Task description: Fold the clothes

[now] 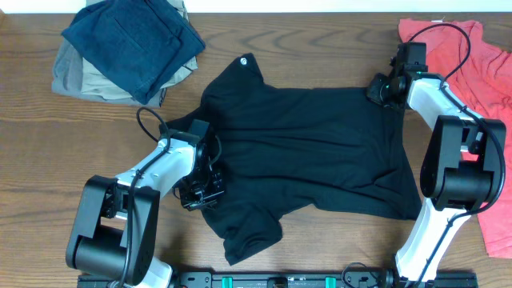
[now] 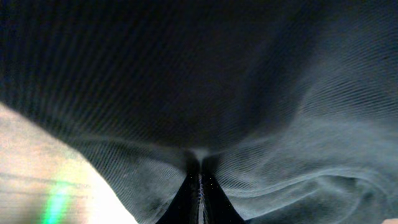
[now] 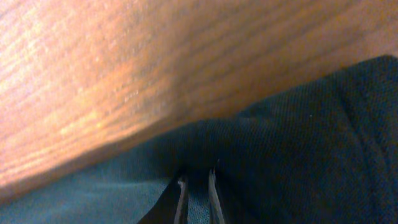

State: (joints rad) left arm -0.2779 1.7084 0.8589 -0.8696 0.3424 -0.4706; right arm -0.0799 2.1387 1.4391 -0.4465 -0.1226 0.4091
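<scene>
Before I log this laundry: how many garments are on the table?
4: black garment spread at centre, coral-red shirt at right edge, navy garment top left atop a khaki garment. More may hide under that pile.

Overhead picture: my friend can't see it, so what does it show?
A black shirt lies spread on a wooden table, the left gripper and right gripper each pinching an edge. Folded navy clothes sit far left, a red shirt far right.

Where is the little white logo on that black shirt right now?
In the overhead view, the white logo sits at the upper-left tip of the black shirt, just right of the folded navy garment.
</scene>
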